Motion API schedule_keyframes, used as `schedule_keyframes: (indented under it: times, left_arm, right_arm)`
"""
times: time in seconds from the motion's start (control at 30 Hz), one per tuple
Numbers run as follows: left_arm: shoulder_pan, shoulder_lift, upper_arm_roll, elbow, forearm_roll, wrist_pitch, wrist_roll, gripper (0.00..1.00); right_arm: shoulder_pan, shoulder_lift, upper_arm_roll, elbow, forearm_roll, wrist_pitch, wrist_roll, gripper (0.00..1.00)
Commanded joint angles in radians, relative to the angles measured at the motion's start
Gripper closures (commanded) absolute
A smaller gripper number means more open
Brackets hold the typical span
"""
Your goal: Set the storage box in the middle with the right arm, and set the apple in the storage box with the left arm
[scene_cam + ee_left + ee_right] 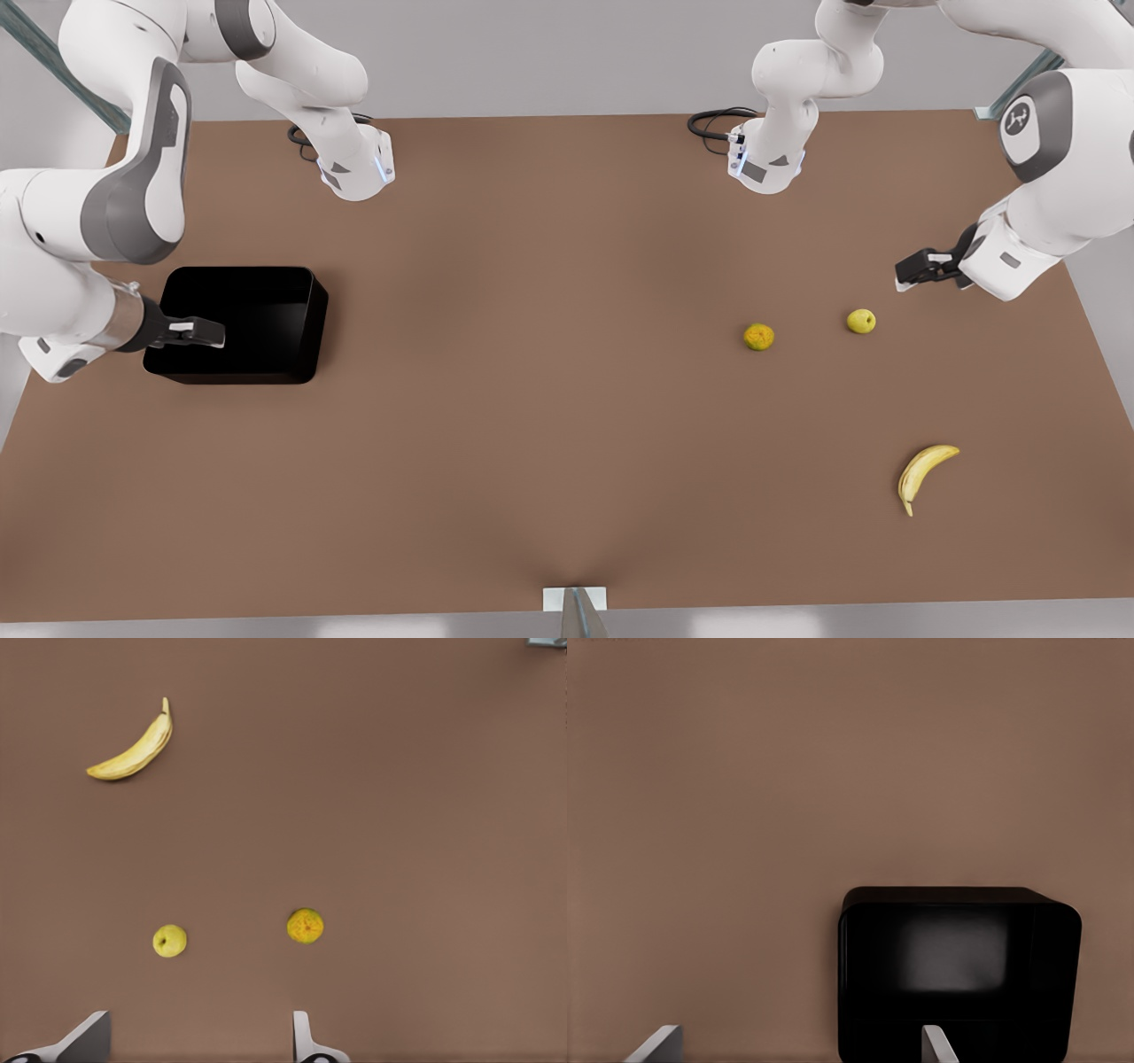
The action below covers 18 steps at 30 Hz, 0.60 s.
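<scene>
The storage box (237, 324) is sitting on the brown counter (532, 399) at the front view's left, well away from the middle, its black hollow holding nothing, and from the right wrist view the storage box (957, 970) is lying just ahead with one finger (937, 1045) of that hand over its near wall. The right hand (202, 331) is hanging over the box's side nearest the front view's left edge, its fingers spread apart and gripping nothing. The apple (860, 321) is resting far across the counter at the front view's right, apart from the box, with the mottled orange fruit (758, 337) lying near it on the side toward the middle. The left hand (912, 268) is hovering near the apple, its fingers released and wide, as the left wrist view is showing with the apple (169, 941) and the orange fruit (305, 926) ahead of its fingers (306, 1041). The banana (921, 474) is lying well apart from both, nearer the counter's front edge. Between the box and the fruits the counter's middle is lying bare, giving wide room for moving
</scene>
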Motion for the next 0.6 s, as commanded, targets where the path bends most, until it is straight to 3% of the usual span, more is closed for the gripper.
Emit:
schedule_keyframes:
  times: [0.0,0.07,0.13,0.17,0.2,0.3,0.33,0.43,0.57]
  left_arm:
    - [0.001,0.000,0.000,0.000,0.001,0.000,0.000,0.00]
    - [0.001,0.005,0.000,0.001,0.001,-0.003,0.000,0.00]
    - [0.008,0.103,-0.005,-0.014,0.000,-0.035,-0.002,0.00]
    - [0.018,0.118,-0.006,-0.100,-0.005,0.002,-0.002,0.00]
    - [0.023,0.063,0.000,-0.279,-0.005,0.156,0.005,0.00]
    - [0.060,0.009,0.008,-0.494,-0.002,0.420,0.041,0.00]
    - [0.058,-0.049,0.041,-0.649,-0.002,0.535,0.057,0.00]
    - [0.093,-0.023,0.045,-0.715,0.000,0.578,0.150,0.00]
    - [0.121,0.025,0.045,-0.799,-0.002,0.726,0.265,0.00]
  right_arm:
    - [0.000,0.000,0.000,0.000,0.000,0.000,0.000,0.00]
    - [-0.001,0.000,-0.001,0.002,0.000,0.000,0.000,0.00]
    - [-0.010,-0.002,-0.001,-0.005,-0.003,-0.011,-0.008,0.00]
    - [-0.024,0.000,-0.008,-0.012,-0.009,-0.020,-0.009,0.00]
    - [-0.075,0.000,-0.006,-0.040,-0.009,-0.011,-0.011,0.00]
    - [-0.170,-0.045,-0.001,-0.135,-0.015,0.017,-0.097,0.00]
    - [-0.188,-0.130,0.000,-0.315,-0.034,0.133,-0.117,0.00]
    - [-0.267,-0.330,0.000,-0.650,-0.044,0.331,-0.178,0.00]
    - [-0.354,-0.331,0.000,-0.749,-0.052,0.459,-0.267,0.00]
